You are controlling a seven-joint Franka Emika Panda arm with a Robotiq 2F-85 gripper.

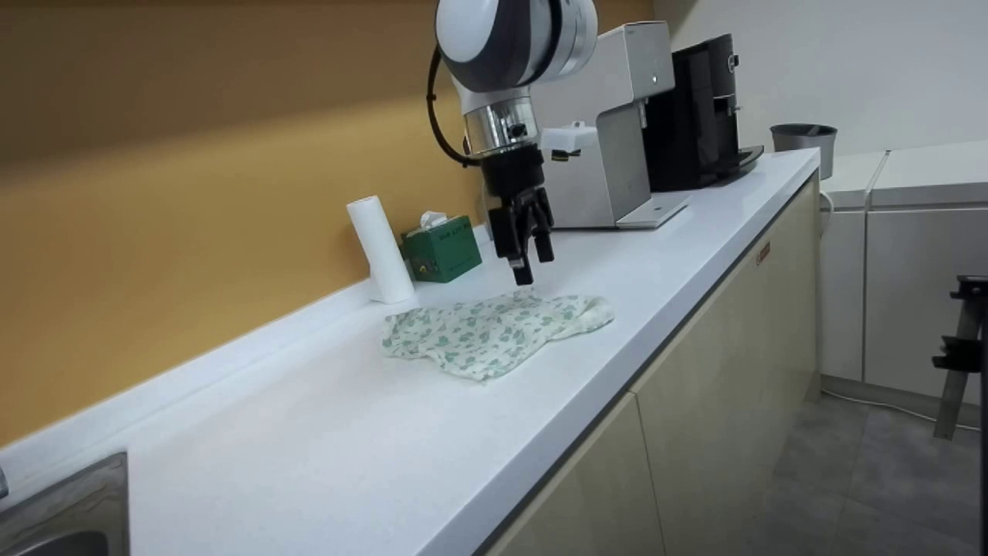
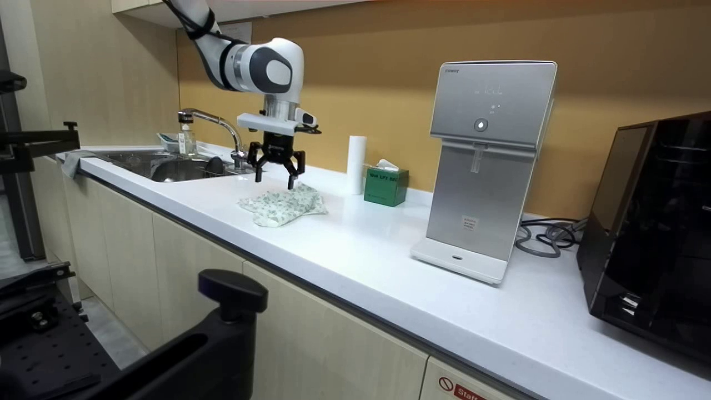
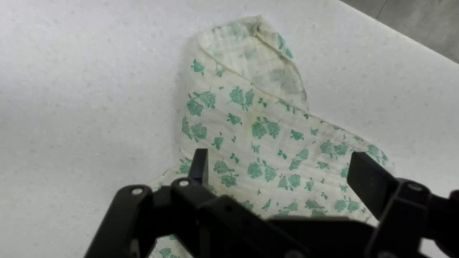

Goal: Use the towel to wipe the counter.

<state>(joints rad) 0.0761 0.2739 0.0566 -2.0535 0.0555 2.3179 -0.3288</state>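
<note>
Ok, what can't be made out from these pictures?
Counter beneath the towel: hidden by it in all views.
Towel's lower part: wrist view, behind the hand and cut off by the bottom edge.
Sticker on the silver dispenser: too small to read in an exterior view.
Red notice: cut off by the bottom edge in an exterior view.
Arm: cut off by the top edge in both exterior views.

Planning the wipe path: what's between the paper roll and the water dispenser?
The green tissue box; both exterior views show it between the paper roll and the water dispenser.
</note>
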